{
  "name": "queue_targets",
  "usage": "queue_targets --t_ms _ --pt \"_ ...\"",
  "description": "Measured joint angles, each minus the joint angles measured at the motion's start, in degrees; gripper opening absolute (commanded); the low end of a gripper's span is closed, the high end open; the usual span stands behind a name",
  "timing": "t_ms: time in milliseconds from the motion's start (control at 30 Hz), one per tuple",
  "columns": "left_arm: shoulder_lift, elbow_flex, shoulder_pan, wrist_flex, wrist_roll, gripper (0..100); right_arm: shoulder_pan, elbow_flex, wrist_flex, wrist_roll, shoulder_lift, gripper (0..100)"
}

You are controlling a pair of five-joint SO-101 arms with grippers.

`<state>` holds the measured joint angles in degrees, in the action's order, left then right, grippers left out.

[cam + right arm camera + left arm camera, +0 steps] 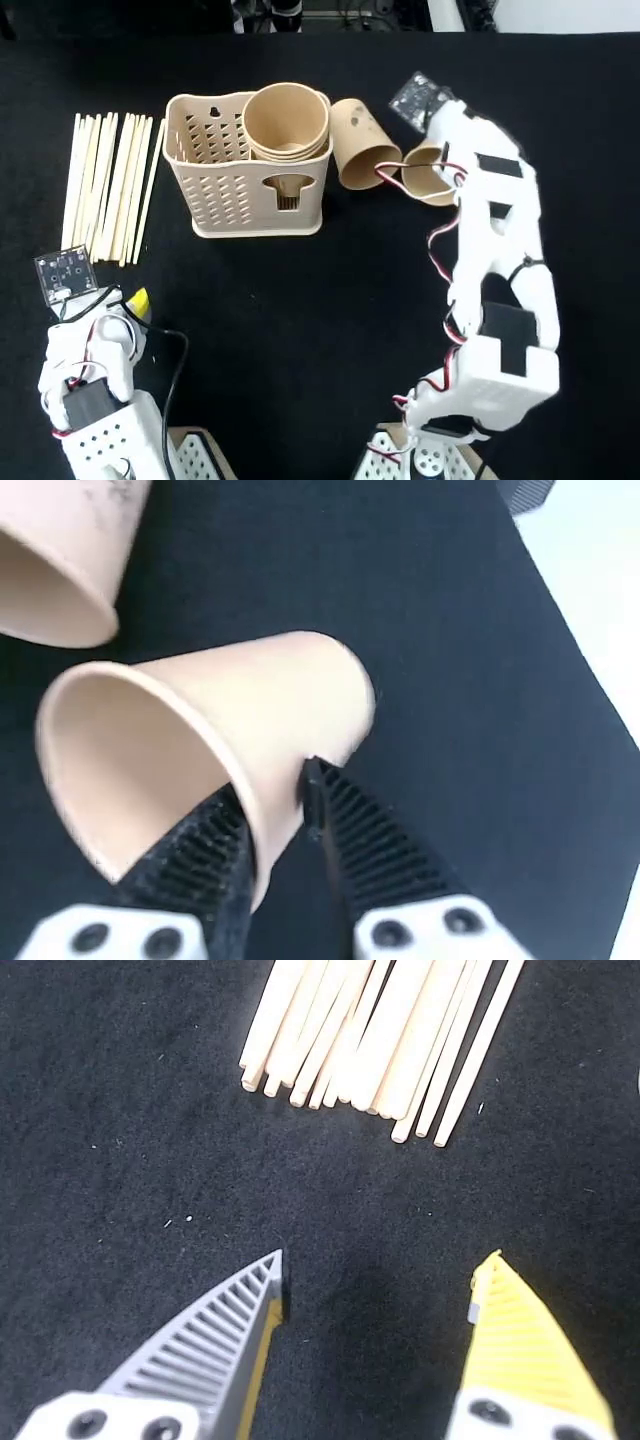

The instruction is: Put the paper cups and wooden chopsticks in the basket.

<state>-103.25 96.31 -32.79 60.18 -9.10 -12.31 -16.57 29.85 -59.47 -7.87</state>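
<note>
A cream slotted basket (pixel 236 192) stands mid-table with a stack of paper cups (pixel 286 120) upright in its right half. One paper cup (pixel 358 145) (pixel 60 565) lies on its side just right of the basket. Beside it, my right gripper (pixel 441 166) (pixel 270 802) is shut on the wall of another paper cup (pixel 424 181) (pixel 210 720), one finger inside the mouth and one outside. A row of wooden chopsticks (pixel 108 185) (pixel 372 1030) lies left of the basket. My left gripper (pixel 116 300) (pixel 385 1260) is open over bare cloth, just short of the chopstick ends.
The table is covered in black cloth (pixel 300 320). The right arm's white body (pixel 495 260) stretches from the front edge toward the cups. Dark gear sits beyond the table's far edge.
</note>
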Motion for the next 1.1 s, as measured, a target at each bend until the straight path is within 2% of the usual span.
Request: queue_targets --t_ms 200,333,533,667,800,1100 --pt "0.0 0.0 0.0 0.0 0.0 30 -1.1 -0.1 8.4 8.7 7.8 1.2" --pt "0.0 0.0 0.0 0.0 0.0 30 -1.1 2.3 21.5 14.9 14.3 1.2" --pt "0.0 0.0 0.0 0.0 0.0 30 1.8 15.8 43.5 21.7 20.1 1.2" --pt "0.0 0.0 0.0 0.0 0.0 30 6.9 26.7 53.4 25.2 21.7 1.2" --pt "0.0 0.0 0.0 0.0 0.0 30 14.0 37.4 59.0 28.6 22.2 1.2" --pt "0.0 0.0 0.0 0.0 0.0 30 27.8 54.4 60.4 33.8 22.3 1.2"
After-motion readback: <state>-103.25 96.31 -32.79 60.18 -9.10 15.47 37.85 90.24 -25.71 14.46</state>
